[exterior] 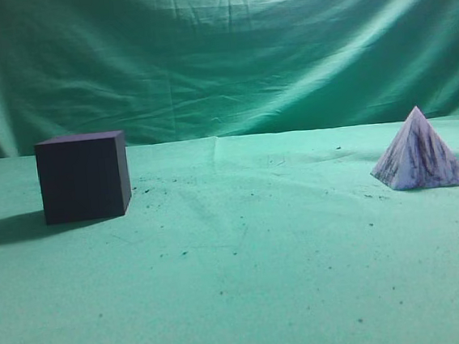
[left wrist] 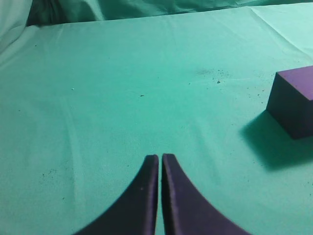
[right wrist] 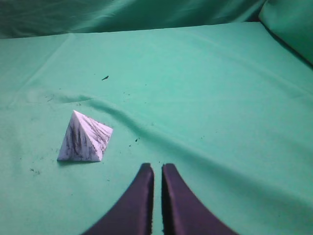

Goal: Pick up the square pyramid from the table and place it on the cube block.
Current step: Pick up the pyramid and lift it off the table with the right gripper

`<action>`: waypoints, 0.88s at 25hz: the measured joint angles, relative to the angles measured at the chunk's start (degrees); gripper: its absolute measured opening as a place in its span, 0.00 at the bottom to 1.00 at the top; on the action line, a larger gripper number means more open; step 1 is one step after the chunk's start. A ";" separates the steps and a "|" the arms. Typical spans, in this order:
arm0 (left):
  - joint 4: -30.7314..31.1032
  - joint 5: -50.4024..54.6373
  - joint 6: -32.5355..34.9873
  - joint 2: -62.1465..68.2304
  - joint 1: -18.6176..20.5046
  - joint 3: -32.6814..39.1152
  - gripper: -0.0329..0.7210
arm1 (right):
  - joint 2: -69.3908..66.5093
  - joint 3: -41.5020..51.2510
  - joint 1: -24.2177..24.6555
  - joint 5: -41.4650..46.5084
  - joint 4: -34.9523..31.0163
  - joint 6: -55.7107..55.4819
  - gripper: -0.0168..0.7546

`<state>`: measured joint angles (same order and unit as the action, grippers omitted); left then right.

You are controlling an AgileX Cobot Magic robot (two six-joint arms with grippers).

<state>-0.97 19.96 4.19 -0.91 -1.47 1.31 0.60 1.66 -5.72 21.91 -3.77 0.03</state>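
The square pyramid [exterior: 420, 155], white with dark marbled streaks, stands upright on the green table [exterior: 245, 252] at the right. It also shows in the right wrist view [right wrist: 84, 138], left of and beyond my right gripper [right wrist: 157, 167], which is shut and empty above the cloth. The dark cube block [exterior: 83, 176] stands at the left. In the left wrist view the cube [left wrist: 295, 100] is at the right edge, well right of my left gripper [left wrist: 160, 157], which is shut and empty. Neither gripper shows in the exterior view.
A green cloth backdrop [exterior: 218, 51] hangs behind the table. Small dark specks [exterior: 180, 254] dot the cloth between cube and pyramid. A soft crease [right wrist: 146, 127] runs across the cloth near the pyramid.
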 joint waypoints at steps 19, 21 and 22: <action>0.00 0.00 0.00 0.00 0.00 0.00 0.04 | -3.36 -13.22 0.03 -14.71 -7.55 0.95 0.10; 0.00 0.00 0.00 0.00 0.00 0.00 0.04 | -7.45 -18.12 0.03 -8.38 -7.80 1.07 0.10; 0.00 0.00 0.00 0.00 0.00 0.00 0.04 | -9.94 -20.65 0.03 -5.07 -8.03 1.16 0.10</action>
<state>-0.97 19.96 4.19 -0.91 -1.47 1.31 -9.34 -18.99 -5.70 16.84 -11.80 1.20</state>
